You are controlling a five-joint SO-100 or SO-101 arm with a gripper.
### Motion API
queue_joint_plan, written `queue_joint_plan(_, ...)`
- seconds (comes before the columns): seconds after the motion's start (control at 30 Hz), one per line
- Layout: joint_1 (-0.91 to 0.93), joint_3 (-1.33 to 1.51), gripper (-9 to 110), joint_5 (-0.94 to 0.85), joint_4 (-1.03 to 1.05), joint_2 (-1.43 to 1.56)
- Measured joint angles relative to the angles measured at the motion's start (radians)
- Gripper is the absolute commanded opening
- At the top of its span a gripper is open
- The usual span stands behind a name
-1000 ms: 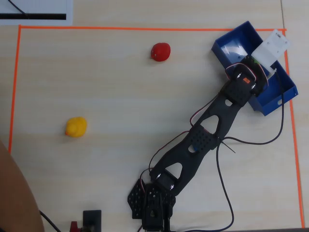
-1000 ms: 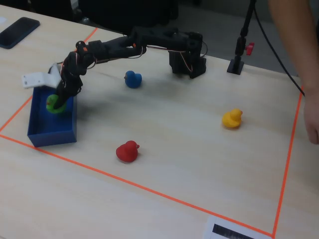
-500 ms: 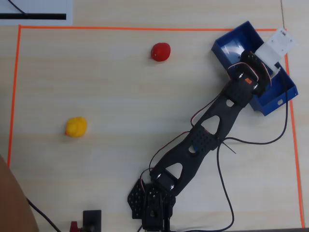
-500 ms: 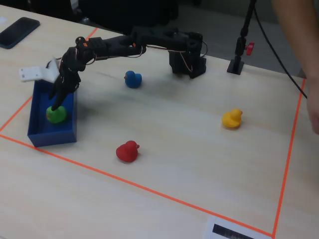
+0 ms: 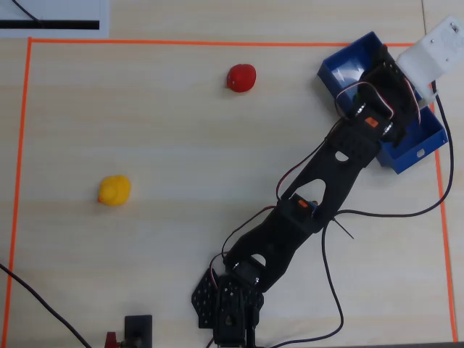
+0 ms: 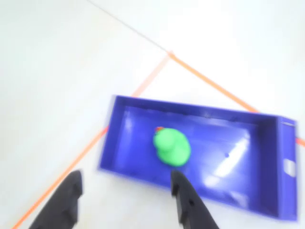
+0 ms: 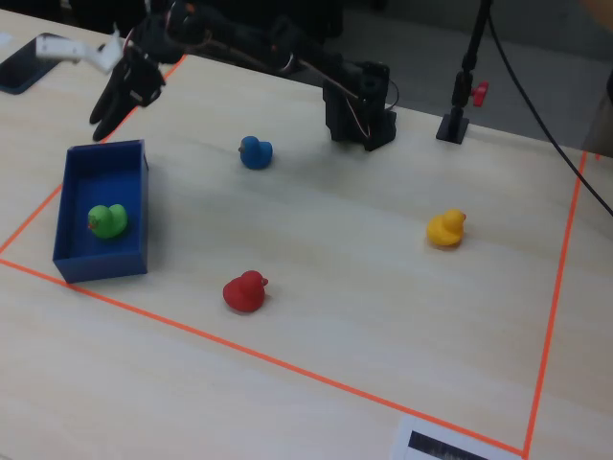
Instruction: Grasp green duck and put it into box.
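The green duck (image 6: 171, 147) sits inside the blue box (image 6: 267, 143), near the middle of its floor; the fixed view shows it there too (image 7: 107, 220). My gripper (image 6: 126, 191) is open and empty. Its two dark fingers are spread wide, above and just outside the box's near wall. In the fixed view the gripper (image 7: 117, 99) hangs in the air above the far end of the box (image 7: 101, 264). In the overhead view my arm and wrist cover most of the box (image 5: 341, 70), and the duck is hidden.
A blue duck (image 7: 255, 151), a red duck (image 7: 245, 291) and a yellow duck (image 7: 446, 228) stand on the table. Orange tape (image 7: 287, 362) frames the work area, and the box sits in one corner of it. A small stand (image 7: 453, 123) stands beside the arm's base.
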Motion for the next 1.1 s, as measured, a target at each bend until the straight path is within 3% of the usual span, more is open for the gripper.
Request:
queue_joint_plan(0.4, -0.334, 1.147, 12, -0.158, 0.153, 1.062)
queue_joint_plan(0.73, -0.508, 2.174, 11, -0.370, -0.176, 1.663)
queue_joint_plan(0.93, -0.603, 2.563, 11, -0.387, -0.176, 1.937)
queue_joint_plan(1.1, -0.643, 2.712, 10, -0.383, -0.066, 2.154)
